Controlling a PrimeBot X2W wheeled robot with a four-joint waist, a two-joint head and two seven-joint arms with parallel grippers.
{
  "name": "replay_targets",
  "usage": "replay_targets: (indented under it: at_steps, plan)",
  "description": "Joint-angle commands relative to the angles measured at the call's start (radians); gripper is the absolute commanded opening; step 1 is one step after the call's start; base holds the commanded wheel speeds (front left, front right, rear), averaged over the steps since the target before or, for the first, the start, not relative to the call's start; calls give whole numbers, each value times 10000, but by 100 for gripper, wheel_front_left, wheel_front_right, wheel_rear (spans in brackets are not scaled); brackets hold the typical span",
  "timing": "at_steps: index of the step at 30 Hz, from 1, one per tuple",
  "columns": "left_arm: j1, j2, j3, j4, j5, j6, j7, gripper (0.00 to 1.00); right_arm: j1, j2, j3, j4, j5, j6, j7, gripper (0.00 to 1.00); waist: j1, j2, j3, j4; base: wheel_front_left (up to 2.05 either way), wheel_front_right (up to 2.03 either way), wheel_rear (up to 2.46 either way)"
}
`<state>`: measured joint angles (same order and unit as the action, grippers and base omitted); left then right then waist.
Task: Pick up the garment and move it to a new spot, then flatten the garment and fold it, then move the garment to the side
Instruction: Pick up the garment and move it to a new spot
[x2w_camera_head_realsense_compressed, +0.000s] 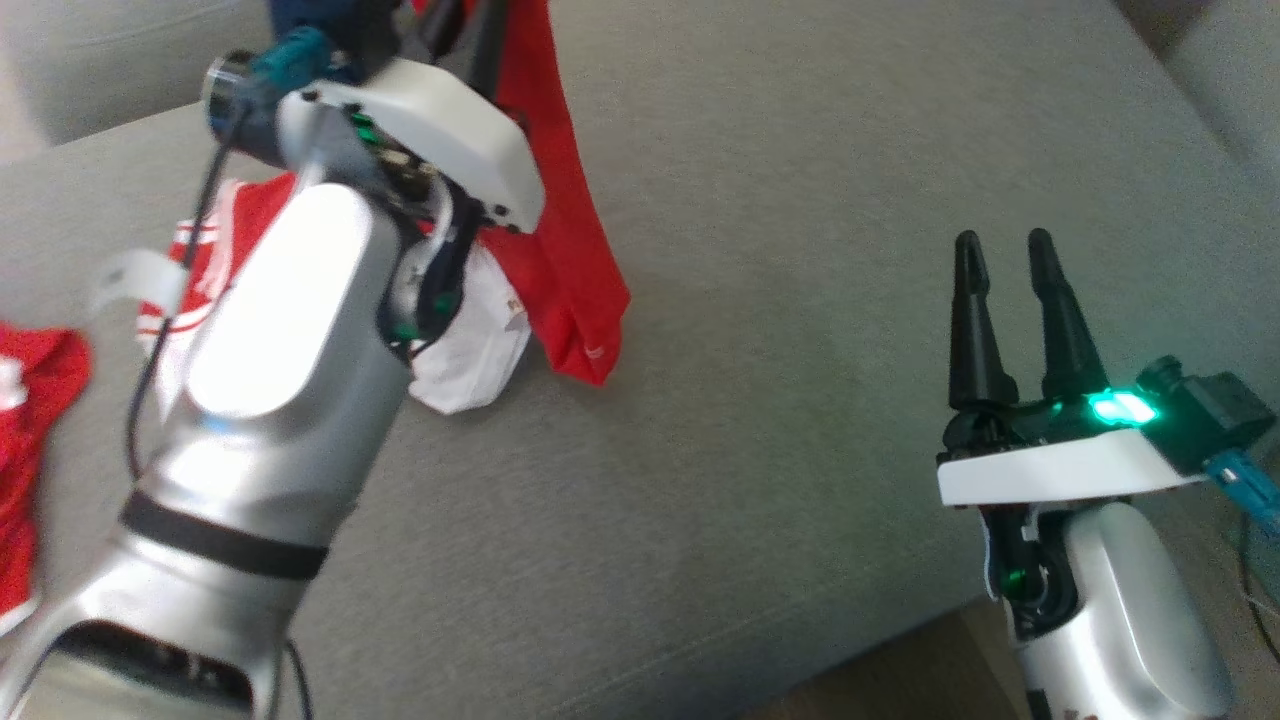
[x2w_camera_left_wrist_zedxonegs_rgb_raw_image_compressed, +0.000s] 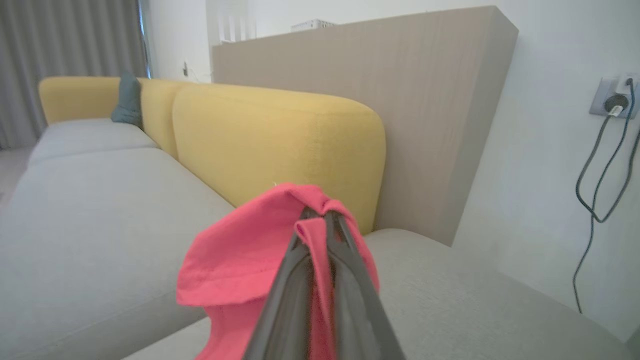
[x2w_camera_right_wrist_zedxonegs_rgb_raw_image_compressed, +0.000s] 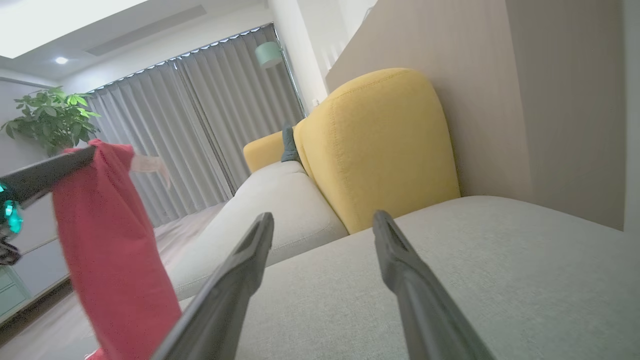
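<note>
The garment (x2w_camera_head_realsense_compressed: 570, 260) is a red cloth hanging in a long fold above the grey sofa seat (x2w_camera_head_realsense_compressed: 800, 420), its lower end near the cushion. My left gripper (x2w_camera_left_wrist_zedxonegs_rgb_raw_image_compressed: 325, 216) is raised and shut on the garment's (x2w_camera_left_wrist_zedxonegs_rgb_raw_image_compressed: 250, 260) top edge, which bunches over the fingertips. In the right wrist view the garment (x2w_camera_right_wrist_zedxonegs_rgb_raw_image_compressed: 110, 240) dangles at the left from the left arm's dark fingers (x2w_camera_right_wrist_zedxonegs_rgb_raw_image_compressed: 50, 172). My right gripper (x2w_camera_head_realsense_compressed: 1000, 240) is raised at the right over bare seat, open with nothing between its fingers (x2w_camera_right_wrist_zedxonegs_rgb_raw_image_compressed: 250, 260), well apart from the cloth.
Other clothes lie under my left arm: a red-and-white piece (x2w_camera_head_realsense_compressed: 200, 260), a white one (x2w_camera_head_realsense_compressed: 470, 360) and a red one (x2w_camera_head_realsense_compressed: 30, 420) at the left edge. Yellow backrests (x2w_camera_left_wrist_zedxonegs_rgb_raw_image_compressed: 280, 145) and a beige panel (x2w_camera_left_wrist_zedxonegs_rgb_raw_image_compressed: 400, 90) stand behind. Cables hang from a wall socket (x2w_camera_left_wrist_zedxonegs_rgb_raw_image_compressed: 612, 97).
</note>
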<state>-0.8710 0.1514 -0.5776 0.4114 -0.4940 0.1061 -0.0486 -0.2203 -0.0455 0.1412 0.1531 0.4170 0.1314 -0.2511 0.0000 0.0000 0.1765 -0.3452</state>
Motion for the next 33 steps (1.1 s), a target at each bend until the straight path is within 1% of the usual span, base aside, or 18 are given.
replay_targets:
  at_steps: [1, 2, 3, 5, 8, 13, 16, 20, 21, 23, 28, 33]
  plan:
    - [-775, -6, 256, -1, 12, 20, -116, 0, -424, -47, 314, -376, 142, -7, -107, 100, 0, 0, 406, -860, 0, 0, 0]
    - [-851, -199, 236, 296, -81, -4, -123, 3, -447, -47, 368, -382, 216, -7, -107, 100, 0, 0, 453, -1023, 0, 0, 0]
    - [-932, -365, 181, 576, -203, -129, -115, 100, -468, -47, 425, -388, 287, -7, -107, 100, 0, 0, 493, -1167, 0, 0, 0]
    - [-1180, -547, 49, 1111, -299, -354, -136, 100, -494, -47, 534, -393, 391, -7, -107, 100, 0, 0, 548, -1384, 0, 0, 0]
    - [-1662, -674, 71, 1736, -310, -426, -488, 100, -489, -47, 558, -376, 466, -7, -107, 100, 0, 0, 555, -1478, 0, 0, 0]
    - [-2266, -652, 165, 2469, -333, -642, -948, 100, -411, -47, 465, -306, 497, -7, -107, 100, 0, 0, 425, -1177, 0, 0, 0]
    - [-2420, -507, 284, 2763, -398, -758, -1183, 100, -363, -47, 370, -276, 409, -7, -107, 100, 0, 0, 315, -778, 0, 0, 0]
    - [-2282, -201, 456, 2965, -521, -909, -1481, 100, -292, -47, 103, -256, 147, -7, -107, 100, 0, 0, 115, -79, 0, 0, 0]
    - [-2282, -201, 456, 2965, -521, -909, -1481, 100, -292, -47, 103, -256, 147, -7, -107, 100, 0, 0, 115, -79, 0, 0, 0]
    - [-2031, -23, 542, 2976, -569, -937, -1643, 100, -237, -47, -82, -218, -48, -7, -107, 100, 0, 0, -18, 340, 0, 0, 0]
    - [-811, 501, 816, 2529, -726, -1042, -1986, 100, -43, -47, -406, -117, -521, -7, -107, 100, 0, 0, -365, 1366, 0, 0, 0]
    - [1085, 971, 1223, 1365, -779, -948, -2116, 100, 261, -47, -426, -70, -978, -7, -107, 100, 0, 0, -759, 2308, 0, 0, 0]
